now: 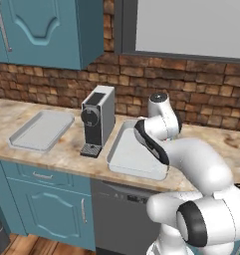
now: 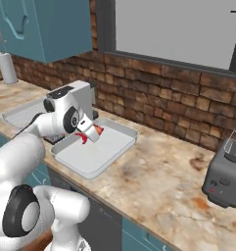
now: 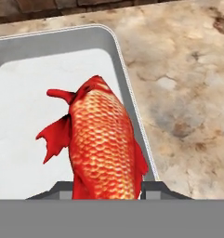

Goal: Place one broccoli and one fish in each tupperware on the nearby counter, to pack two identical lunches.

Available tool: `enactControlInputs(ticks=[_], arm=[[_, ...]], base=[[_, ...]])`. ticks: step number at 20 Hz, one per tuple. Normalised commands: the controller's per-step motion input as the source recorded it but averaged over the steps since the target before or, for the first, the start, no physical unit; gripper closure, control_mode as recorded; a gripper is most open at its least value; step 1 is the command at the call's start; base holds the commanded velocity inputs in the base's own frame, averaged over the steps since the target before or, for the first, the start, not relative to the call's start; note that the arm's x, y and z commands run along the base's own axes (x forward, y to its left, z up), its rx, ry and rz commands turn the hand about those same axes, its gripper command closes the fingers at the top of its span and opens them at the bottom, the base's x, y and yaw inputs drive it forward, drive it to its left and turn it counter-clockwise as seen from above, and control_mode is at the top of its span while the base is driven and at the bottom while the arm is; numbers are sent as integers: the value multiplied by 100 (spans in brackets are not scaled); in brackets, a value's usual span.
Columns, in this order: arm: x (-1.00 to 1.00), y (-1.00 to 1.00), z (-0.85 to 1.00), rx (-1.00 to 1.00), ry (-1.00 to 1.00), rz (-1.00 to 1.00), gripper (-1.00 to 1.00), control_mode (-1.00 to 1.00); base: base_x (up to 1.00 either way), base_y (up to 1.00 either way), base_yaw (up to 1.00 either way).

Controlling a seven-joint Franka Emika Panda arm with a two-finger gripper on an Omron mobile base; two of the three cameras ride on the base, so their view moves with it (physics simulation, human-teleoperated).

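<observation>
My gripper (image 3: 106, 189) is shut on a red-orange scaly fish (image 3: 102, 139), its two fingertips (image 3: 62, 188) clamped on the fish's sides. The fish hangs over the right edge of a pale grey tupperware (image 3: 29, 93), tail towards the tray's middle. In the right base view the gripper (image 2: 87, 129) holds the fish (image 2: 94, 131) just above the near tupperware (image 2: 102, 154). This tray (image 1: 131, 159) has nothing lying in it. A second tupperware (image 1: 42, 129) lies further left on the beige counter (image 1: 66, 154), also bare inside.
A black and silver coffee machine (image 1: 98, 119) stands between the two trays. A dark toaster (image 2: 227, 176) sits far right on the counter (image 2: 158, 181). A paper towel roll (image 2: 9, 68) stands at the back left. Brick wall and teal cabinets lie behind.
</observation>
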Motion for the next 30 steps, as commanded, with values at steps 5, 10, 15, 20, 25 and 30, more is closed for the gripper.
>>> enactControlInputs(ticks=[5,10,15,20,25,30], arm=[[21,-7,-43,3,8,-6,100,-100],[24,-5,-40,2,7,-4,100,-100],[47,-5,-28,0,6,-1,100,-100],[41,-21,-34,0,5,-1,100,-100],[40,-6,-41,0,5,-2,100,-100],[34,0,-44,0,4,-4,100,-100]], base=[[0,0,0],[0,0,0],[0,0,0],[0,0,0],[0,0,0],[0,0,0]])
